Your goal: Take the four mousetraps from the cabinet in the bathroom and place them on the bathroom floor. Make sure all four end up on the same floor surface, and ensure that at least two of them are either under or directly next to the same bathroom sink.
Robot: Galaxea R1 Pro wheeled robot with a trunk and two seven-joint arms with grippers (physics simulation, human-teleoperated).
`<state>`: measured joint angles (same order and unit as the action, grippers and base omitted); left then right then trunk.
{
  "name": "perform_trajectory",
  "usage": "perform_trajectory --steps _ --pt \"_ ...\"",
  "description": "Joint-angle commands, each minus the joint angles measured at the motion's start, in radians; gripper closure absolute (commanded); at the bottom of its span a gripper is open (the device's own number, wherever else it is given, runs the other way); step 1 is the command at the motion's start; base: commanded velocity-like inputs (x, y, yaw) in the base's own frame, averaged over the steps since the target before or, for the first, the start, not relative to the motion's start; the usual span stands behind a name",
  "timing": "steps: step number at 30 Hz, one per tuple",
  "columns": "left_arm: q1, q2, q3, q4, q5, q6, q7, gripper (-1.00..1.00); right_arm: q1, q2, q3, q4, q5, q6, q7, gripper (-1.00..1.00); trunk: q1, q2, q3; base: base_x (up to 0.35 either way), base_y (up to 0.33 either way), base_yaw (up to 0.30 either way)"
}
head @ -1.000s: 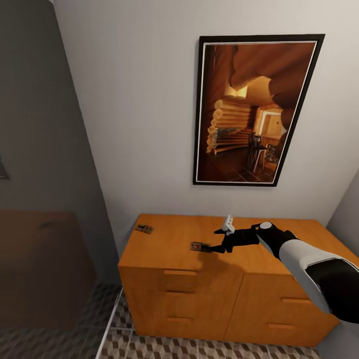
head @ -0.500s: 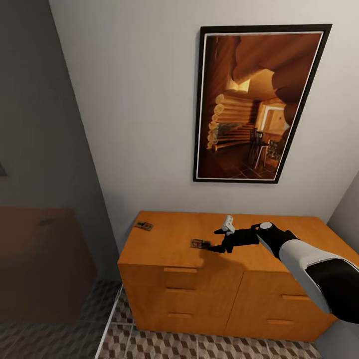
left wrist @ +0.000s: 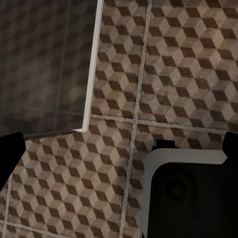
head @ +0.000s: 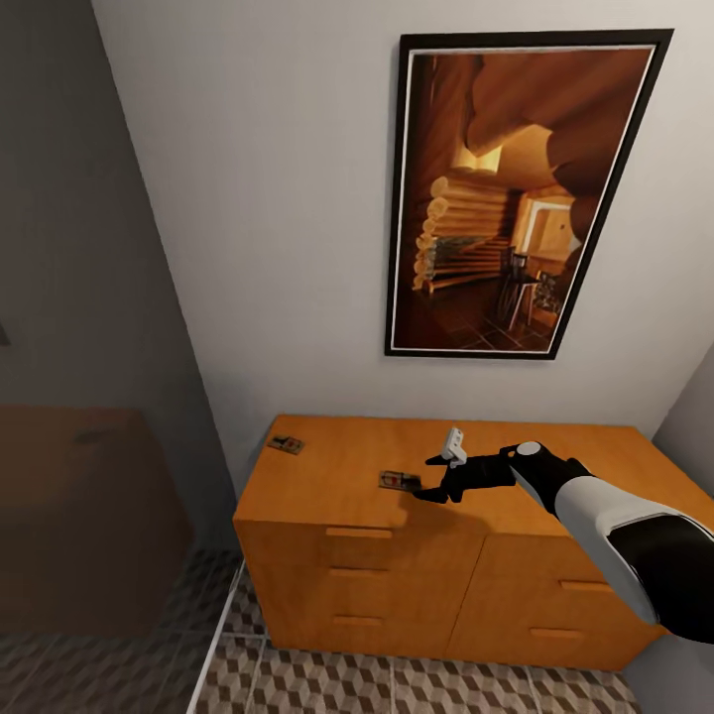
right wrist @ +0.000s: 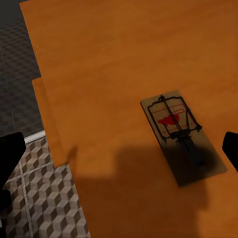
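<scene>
1. Mousetraps: one [head: 399, 482] lies mid-cabinet [head: 327, 471], another [head: 288, 444] by its back-left corner; neither is lifted yet.
2. Right end effector [head: 428, 490] hovers beside the nearer trap, fingers spread wide, empty.
3. Bathroom floor [head: 397, 686] shows no traps placed.

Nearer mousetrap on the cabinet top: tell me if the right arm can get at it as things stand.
Probably yes. The right gripper hangs open just beside the nearer mousetrap, which lies flat and bare on the cabinet top, with nothing between them. The fingers straddle it loosely in the wrist view.
</scene>
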<state>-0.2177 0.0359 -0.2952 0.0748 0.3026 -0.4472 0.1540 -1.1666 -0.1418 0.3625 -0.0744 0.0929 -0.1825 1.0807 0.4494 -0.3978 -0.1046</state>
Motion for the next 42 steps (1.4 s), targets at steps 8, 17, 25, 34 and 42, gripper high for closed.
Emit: perform_trajectory --steps 8,17,25,34,42 --pt "-0.002 -0.001 -0.009 0.003 0.004 -0.005 0.002 -1.00 -0.001 -0.001 -0.004 -0.001 0.011 -0.008 0.001 -1.00 0.001 -0.002 -0.004 0.000 0.000 0.000" --pt "-0.002 -0.001 -0.009 0.003 0.004 -0.005 0.002 -1.00 -0.001 -0.004 -0.004 -0.001 0.014 -0.008 -0.001 -1.00 0.001 -0.002 -0.004 0.000 0.000 0.000" --pt "-0.002 -0.001 -0.009 0.003 0.004 -0.004 0.002 -1.00 -0.001 -0.010 -0.004 -0.001 0.014 -0.009 -0.003 -1.00 0.001 -0.002 -0.004 0.000 0.000 0.000" --pt "-0.002 -0.001 -0.009 0.003 0.004 -0.004 0.002 -1.00 -0.001 -0.010 -0.003 -0.002 0.014 -0.009 -0.005 -1.00 0.001 -0.002 -0.004 0.000 0.000 0.000" --pt "-0.002 0.000 -0.009 0.003 0.004 -0.004 0.002 -1.00 -0.001 -0.009 -0.002 -0.002 0.014 -0.009 -0.005 -1.00 0.001 -0.002 -0.004 0.000 0.000 0.000"
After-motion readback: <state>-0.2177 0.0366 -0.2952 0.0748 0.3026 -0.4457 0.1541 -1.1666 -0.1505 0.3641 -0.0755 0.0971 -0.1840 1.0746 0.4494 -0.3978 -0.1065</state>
